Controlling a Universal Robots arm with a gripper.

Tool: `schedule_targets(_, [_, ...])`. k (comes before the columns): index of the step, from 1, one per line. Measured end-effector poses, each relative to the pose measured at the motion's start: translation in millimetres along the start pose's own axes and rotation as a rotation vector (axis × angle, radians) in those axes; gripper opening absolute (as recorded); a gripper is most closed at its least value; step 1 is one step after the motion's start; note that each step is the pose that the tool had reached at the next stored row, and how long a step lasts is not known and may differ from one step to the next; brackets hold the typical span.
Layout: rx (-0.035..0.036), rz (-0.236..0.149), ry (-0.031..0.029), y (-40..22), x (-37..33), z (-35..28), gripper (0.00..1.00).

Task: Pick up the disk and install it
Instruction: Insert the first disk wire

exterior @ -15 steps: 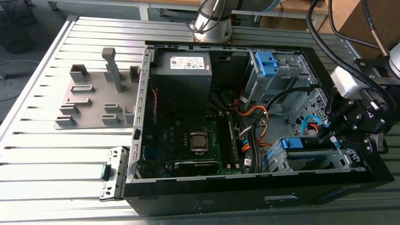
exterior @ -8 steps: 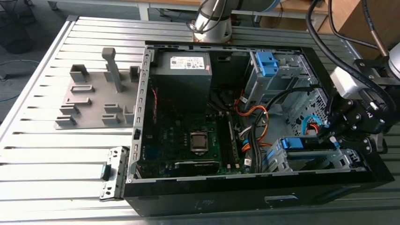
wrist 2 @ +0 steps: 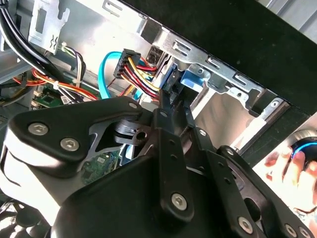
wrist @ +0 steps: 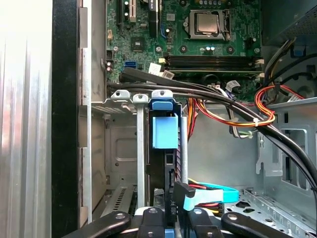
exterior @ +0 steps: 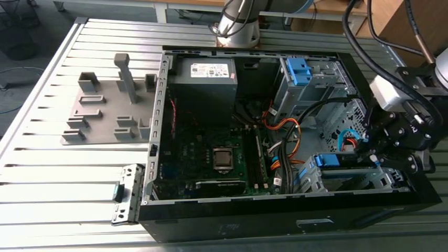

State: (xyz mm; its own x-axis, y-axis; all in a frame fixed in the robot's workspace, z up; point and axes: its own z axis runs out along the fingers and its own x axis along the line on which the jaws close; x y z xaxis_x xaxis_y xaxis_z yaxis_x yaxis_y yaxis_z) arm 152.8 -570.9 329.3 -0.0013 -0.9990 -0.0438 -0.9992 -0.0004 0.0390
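The disk [exterior: 334,160] stands on edge in the metal drive cage [exterior: 381,182] at the near right corner of the open computer case. The bright blue tab of its carrier [wrist: 164,131] points toward the motherboard. My gripper [exterior: 372,157] hangs over the cage's right end. In the first wrist view its fingers [wrist: 151,220] straddle the dark near end of the disk, and the gripper [wrist: 171,220] is not yet shut on it. The second wrist view has the gripper [wrist 2: 165,101] reaching beside the blue carrier [wrist 2: 190,79].
A bundle of red, yellow and orange wires [wrist: 223,116] and a blue data cable [wrist: 213,193] run close beside the disk. A grey power supply box [exterior: 203,86] and a blue bracket [exterior: 299,71] sit at the case's far side. A grey fixture plate [exterior: 105,110] lies on the exterior view's left.
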Motion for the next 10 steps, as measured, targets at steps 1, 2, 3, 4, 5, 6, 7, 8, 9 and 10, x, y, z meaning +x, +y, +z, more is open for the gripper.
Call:
schedule_targets(1, [0.0, 0.0, -0.0011, 0.1, -0.1, -1.8, 0.25])
schedule_targets(2, [0.0, 0.0, -0.0021, 0.2, -0.2, -4.3, 0.25])
schedule_targets(3, [0.0, 0.0, -0.0028, 0.2, -0.3, -6.6, 0.25])
schedule_targets(4, [0.0, 0.0, -0.0039, 0.3, -0.4, -8.6, 0.25])
schedule_targets(5, [0.0, 0.0, -0.0047, 0.4, -0.5, -9.8, 0.25])
schedule_targets(6, [0.0, 0.0, -0.0055, 0.4, -0.5, -10.0, 0.25])
schedule_targets(7, [-0.0005, -0.001, -0.0057, -0.1, -0.6, -9.9, 0.25])
schedule_targets(8, [-0.0021, -0.001, -0.0061, -1.1, -0.8, -10.1, 0.25])
schedule_targets(9, [-0.0042, -0.002, -0.0067, -2.3, -1.0, -10.2, 0.23])
schedule_targets(10, [-0.0065, -0.003, -0.0077, -3.8, -1.1, -10.2, 0.17])
